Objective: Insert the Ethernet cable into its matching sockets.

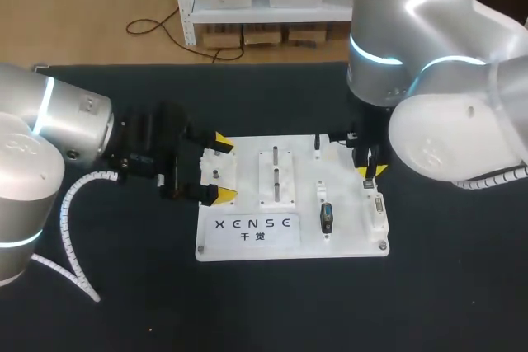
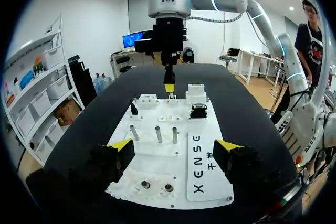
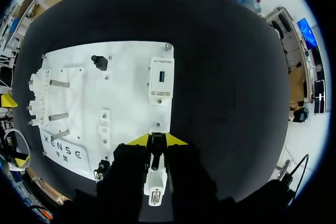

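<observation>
**Ethernet insertion: plug in hand, not yet seated**
Right pincer [image 1: 368, 172] clenched on a small dark piece, taken to be the Ethernet plug [image 3: 156, 149], held over the right edge of the white socket board [image 1: 247, 241] on the dark surface [image 1: 124, 294]. Which socket matches cannot be told. Left pincer [image 2: 173, 153] released, straddling the board's left edge. Insertion judged entirely outstanding.

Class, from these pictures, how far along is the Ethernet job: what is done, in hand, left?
Done: no cable visibly seated. In hand: the right gripper is shut on a small dark part at the white board's right edge; whether it is the cable's plug is unclear. The left gripper sits open at the board's left edge. Left: seating the plugs.
</observation>
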### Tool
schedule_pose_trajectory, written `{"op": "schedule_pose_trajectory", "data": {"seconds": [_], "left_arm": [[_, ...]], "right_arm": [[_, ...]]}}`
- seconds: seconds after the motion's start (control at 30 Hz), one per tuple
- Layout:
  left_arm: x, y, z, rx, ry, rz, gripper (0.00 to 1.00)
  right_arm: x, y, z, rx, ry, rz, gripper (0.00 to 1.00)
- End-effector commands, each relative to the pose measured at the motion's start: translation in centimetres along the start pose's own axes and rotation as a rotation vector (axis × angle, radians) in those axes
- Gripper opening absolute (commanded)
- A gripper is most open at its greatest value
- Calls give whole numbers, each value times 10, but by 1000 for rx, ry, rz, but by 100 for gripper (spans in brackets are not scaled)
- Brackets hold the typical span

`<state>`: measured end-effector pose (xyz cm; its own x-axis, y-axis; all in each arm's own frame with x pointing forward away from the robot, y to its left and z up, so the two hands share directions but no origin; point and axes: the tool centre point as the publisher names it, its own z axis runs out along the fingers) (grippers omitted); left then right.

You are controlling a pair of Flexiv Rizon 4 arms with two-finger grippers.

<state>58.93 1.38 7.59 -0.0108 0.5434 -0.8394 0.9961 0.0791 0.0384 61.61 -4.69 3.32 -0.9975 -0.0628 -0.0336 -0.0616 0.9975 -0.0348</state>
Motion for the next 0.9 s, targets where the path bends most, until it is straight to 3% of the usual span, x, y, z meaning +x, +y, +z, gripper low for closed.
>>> {"op": "schedule_pose_trajectory", "data": {"seconds": [0.03,0.9], "left_arm": [[2,-1,0,-5,-7,3,100],[2,-1,0,-5,-7,3,100]], "right_arm": [[0,0,2,-1,-1,-4,0],[4,-3,23,14,20,-30,0]]}}
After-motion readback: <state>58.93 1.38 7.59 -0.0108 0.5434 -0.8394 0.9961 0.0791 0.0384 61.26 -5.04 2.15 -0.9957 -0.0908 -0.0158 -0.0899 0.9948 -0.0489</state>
